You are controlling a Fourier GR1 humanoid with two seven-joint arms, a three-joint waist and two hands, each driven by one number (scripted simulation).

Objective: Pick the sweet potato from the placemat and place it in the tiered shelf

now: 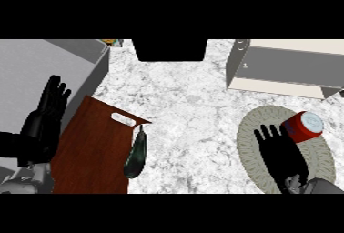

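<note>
A round woven placemat (255, 119) lies at the right of the counter. On its far right part sits a red cylinder with a pale top (303, 127), tilted. I see nothing shaped like a sweet potato; the mat's middle is hidden by my right hand (280, 154). That hand is open, fingers straight and pointing away from me, just left of the red cylinder. The tiered shelf (289, 68), grey with cream edges, stands at the back right beyond the mat. My left hand (42, 123) rests open at the left edge, fingers up.
A brown cutting board (91, 150) lies at the left, and a dark green, elongated vegetable (136, 157) rests along its right edge. A grey block (47, 68) fills the back left. A black object (169, 49) sits at the back centre. White marbled counter (188, 118) spans the middle.
</note>
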